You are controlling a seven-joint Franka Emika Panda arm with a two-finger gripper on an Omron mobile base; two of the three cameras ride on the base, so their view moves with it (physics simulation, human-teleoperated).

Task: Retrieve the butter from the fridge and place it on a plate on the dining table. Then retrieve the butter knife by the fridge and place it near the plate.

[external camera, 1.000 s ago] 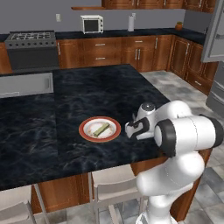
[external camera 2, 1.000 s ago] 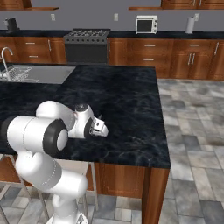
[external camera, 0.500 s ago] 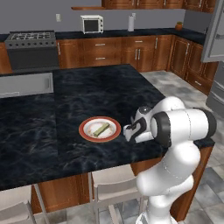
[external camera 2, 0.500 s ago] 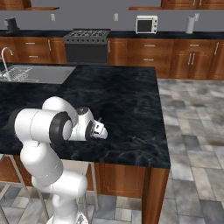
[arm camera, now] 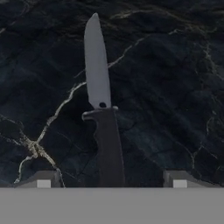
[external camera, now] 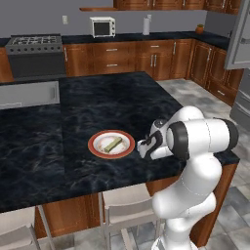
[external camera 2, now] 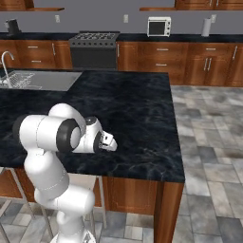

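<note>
Two light grey fingertips (arm camera: 43, 178) of the tool (arm camera: 109, 181) stand wide apart at the bottom of the hand view, and the butter knife (arm camera: 101, 105) lies between them on the black marbled surface (arm camera: 175, 78). Its dark handle runs down the middle of the gap, touching neither tip, so the tool is open. The grey blade points away from the tool.

From the left base view, the tool (external camera: 145, 147) is low over the dining table, just beside the plate (external camera: 111, 144). The butter (external camera: 113, 144) lies on this plate. The knife itself I cannot make out in this view.
</note>
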